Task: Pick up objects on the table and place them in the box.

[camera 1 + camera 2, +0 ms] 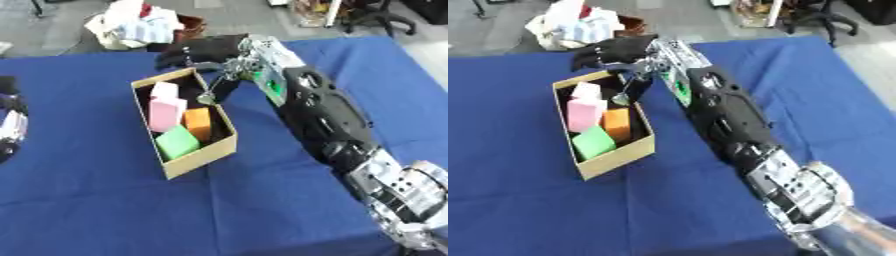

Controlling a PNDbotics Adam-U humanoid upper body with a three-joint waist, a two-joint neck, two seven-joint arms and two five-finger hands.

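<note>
1. The box (199, 155) sits on the blue surface (87, 200), holding a green block (178, 142), an orange block (198, 123) and pink blocks (164, 112).
2. The right hand (197, 50) hovers over the box's far end; its fingers are stretched out open.
3. At the left edge, part of the left arm (10, 125) shows.

— What's the box (198, 158) like?
— Open tan cardboard, askew on the blue cloth.
— And inside?
— A green block (177, 142) at the near end, an orange block (199, 123) beside it, a pink block (165, 114) behind, and a paler pink block (164, 90) farthest back.
</note>
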